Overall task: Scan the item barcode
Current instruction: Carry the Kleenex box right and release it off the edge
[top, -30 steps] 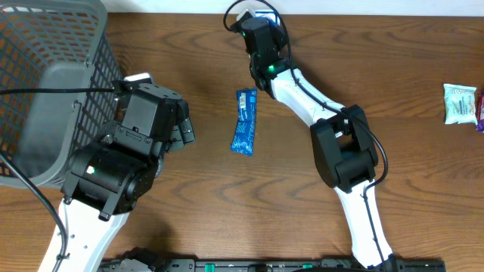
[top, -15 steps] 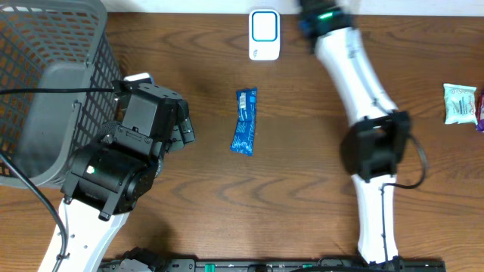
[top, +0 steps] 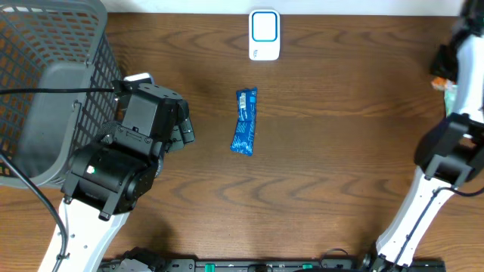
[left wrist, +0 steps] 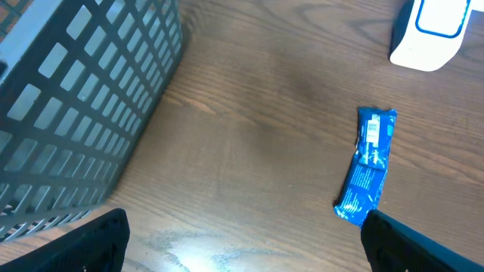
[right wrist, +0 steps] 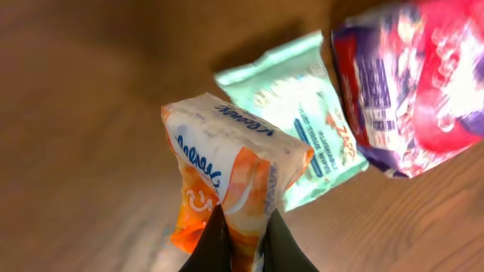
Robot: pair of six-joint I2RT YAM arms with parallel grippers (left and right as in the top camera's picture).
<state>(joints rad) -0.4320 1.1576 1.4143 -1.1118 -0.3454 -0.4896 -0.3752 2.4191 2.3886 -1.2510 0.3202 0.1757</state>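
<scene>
My right gripper [right wrist: 242,245] is shut on an orange-and-white snack packet [right wrist: 227,166], its lower end pinched between the dark fingers. In the overhead view that gripper [top: 442,75] is at the far right edge of the table, with only an orange corner of the packet [top: 437,84] showing. The white scanner [top: 264,35] with a blue window stands at the back middle. A blue packet [top: 244,122] lies flat in the middle, also in the left wrist view [left wrist: 368,166]. My left gripper [left wrist: 242,242] hangs open over bare wood to the left of it.
A mint-green packet [right wrist: 318,143] and a pink-and-purple packet [right wrist: 416,83] lie on the table below the held one. A grey mesh basket [top: 53,83] fills the back left corner, right beside the left arm [top: 121,162].
The right arm has swung from the scanner at the back middle to the far right edge, carrying the orange-and-white packet. The left arm and blue packet have not moved.
</scene>
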